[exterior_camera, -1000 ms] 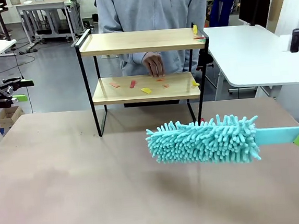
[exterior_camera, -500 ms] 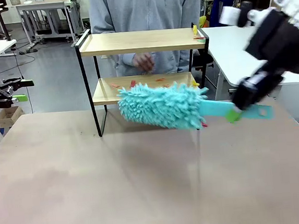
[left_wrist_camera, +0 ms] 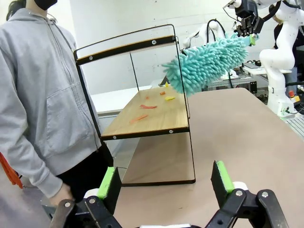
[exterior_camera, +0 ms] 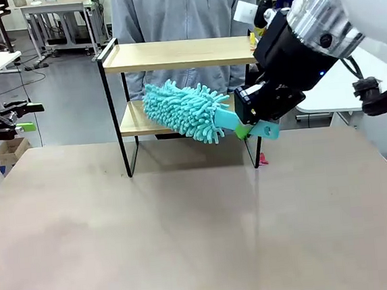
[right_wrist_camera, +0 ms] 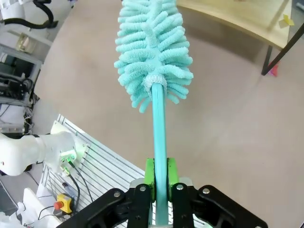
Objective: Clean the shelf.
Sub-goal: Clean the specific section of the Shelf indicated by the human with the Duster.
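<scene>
The right end effector [exterior_camera: 244, 129], clamped on the handle of the fluffy turquoise duster [exterior_camera: 182, 110], has just swung its head from over the brown tabletop [exterior_camera: 153, 230] to the lower board of the black-framed two-tier wooden shelf [exterior_camera: 172, 54] on the tabletop's far side, so sweeping can begin; the left end effector [left_wrist_camera: 164, 183] idles, fingers apart.

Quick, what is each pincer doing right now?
Left pincer: open, holding nothing.
Right pincer: closed on the handle of the duster.

duster [exterior_camera: 184, 110] blocks shelf [exterior_camera: 172, 54] front, top has scraps
</scene>
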